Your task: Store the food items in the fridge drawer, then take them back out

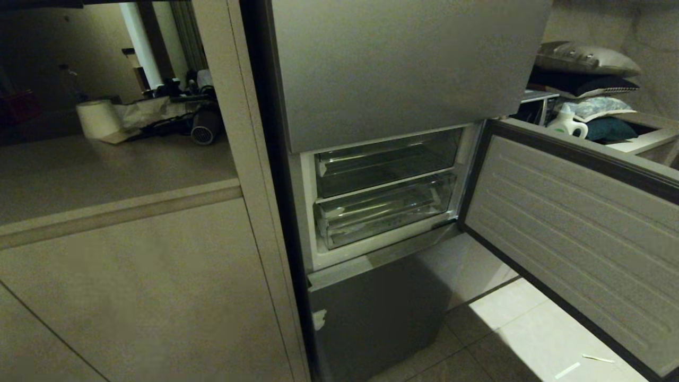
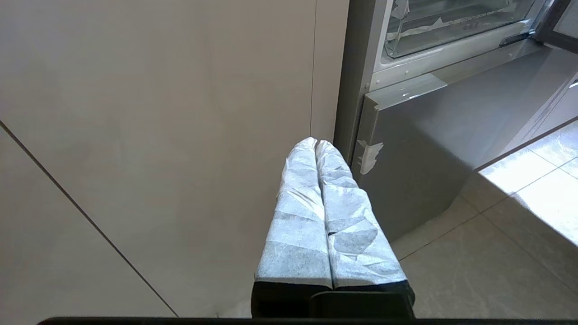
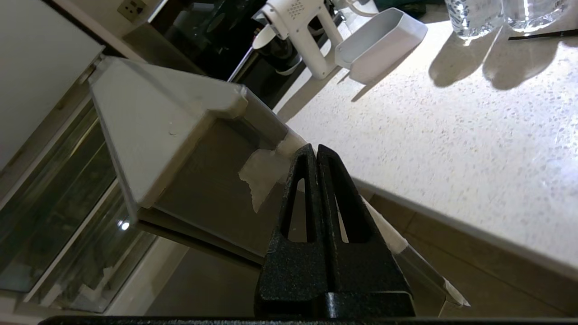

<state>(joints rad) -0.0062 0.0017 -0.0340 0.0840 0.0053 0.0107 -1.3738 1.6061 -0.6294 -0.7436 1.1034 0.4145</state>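
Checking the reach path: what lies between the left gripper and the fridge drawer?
In the left wrist view, the grey lower door panel lies between the shut left gripper and the fridge drawer.

Inside the open fridge compartment, the two clear drawers are showing only glare and dim shelving, so their contents are staying impossible to make out. The open door beside that compartment is running off the picture's right and bottom edges. Neither arm is appearing in the head view. Above the compartment, the upper steel panel is getting cut off at the top edge.
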